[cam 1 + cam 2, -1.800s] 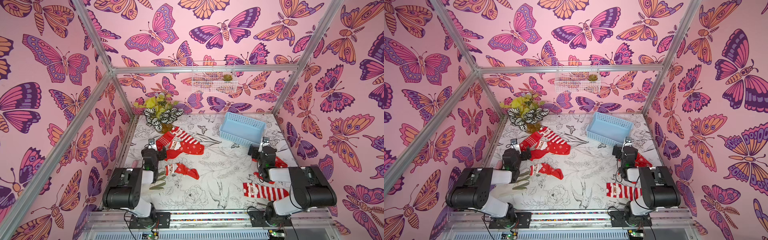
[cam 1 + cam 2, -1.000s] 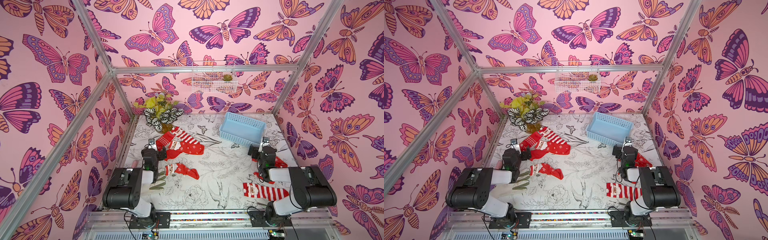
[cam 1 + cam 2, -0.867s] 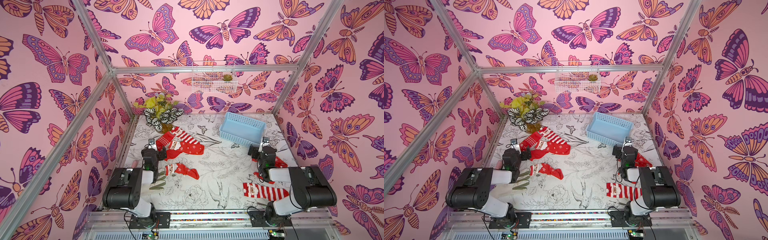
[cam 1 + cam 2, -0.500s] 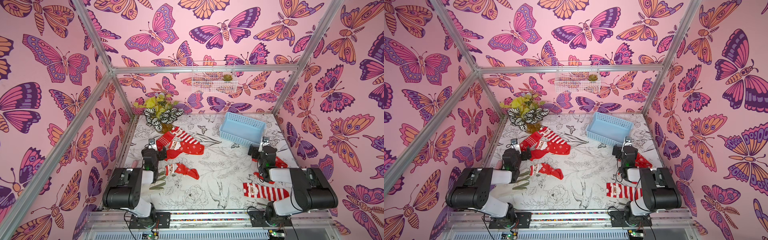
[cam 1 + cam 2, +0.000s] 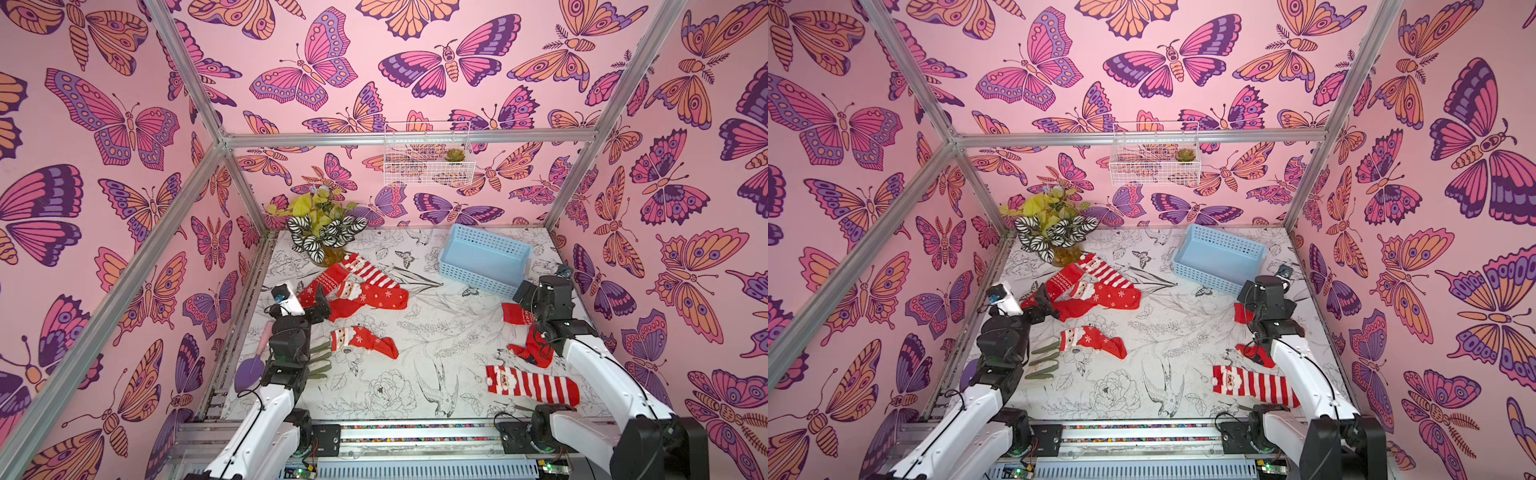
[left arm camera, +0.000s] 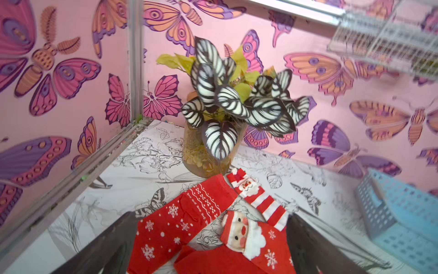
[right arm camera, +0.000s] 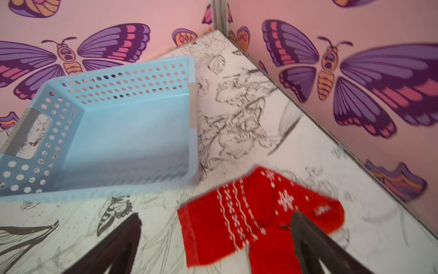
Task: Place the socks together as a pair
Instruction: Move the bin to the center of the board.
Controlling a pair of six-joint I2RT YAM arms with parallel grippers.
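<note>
The left claw and right claw are raised high and forward, jaws spread wide.

- Light: bright, even, soft; shadows faint.
- My right wrist view: motion-blurred; red sock and basket smeared.
- My left wrist view: edges bowed; wire rack blurred.

Left wrist camera: socks by the potted plant.
Left gripper jaws wide apart. White-patterned snowflake sock, striped Santa sock and Santa-faced snowflake sock overlap; blue basket well apart.
</note>
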